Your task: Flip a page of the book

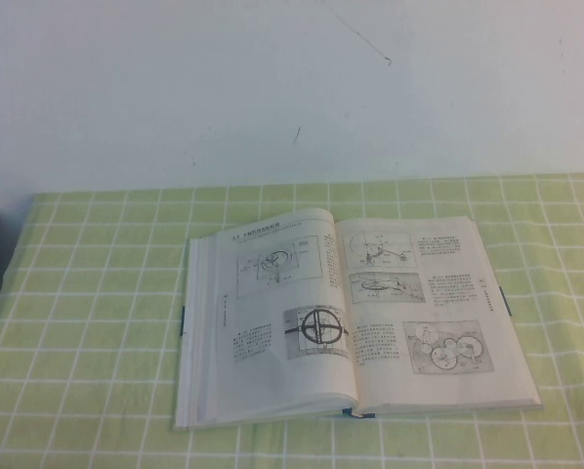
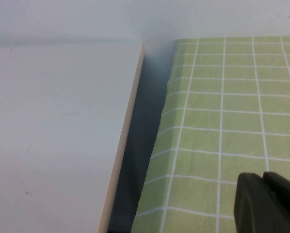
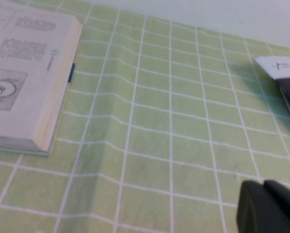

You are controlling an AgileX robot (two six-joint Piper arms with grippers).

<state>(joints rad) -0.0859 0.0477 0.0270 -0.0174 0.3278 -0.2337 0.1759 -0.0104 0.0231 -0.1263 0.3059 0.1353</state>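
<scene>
The book (image 1: 351, 313) lies open and flat on the green checked tablecloth (image 1: 77, 322), spine running front to back, dark cover edge showing at the front. Its right-hand page (image 1: 424, 313) shows gear and machine drawings with text. The left-hand page (image 1: 272, 303) shows a round globe-like figure. Neither arm shows in the high view. My left gripper (image 2: 263, 175) is shut and empty over bare cloth near the table's left edge. My right gripper (image 3: 264, 183) is shut and empty over bare cloth, to the right of the book's right side (image 3: 28, 73), well apart from it.
A white board (image 2: 57, 136) stands beside the table's left edge, with a dark gap between them. A printed leaflet (image 3: 283, 68) lies on the cloth to the right of the book. A pale wall rises behind the table.
</scene>
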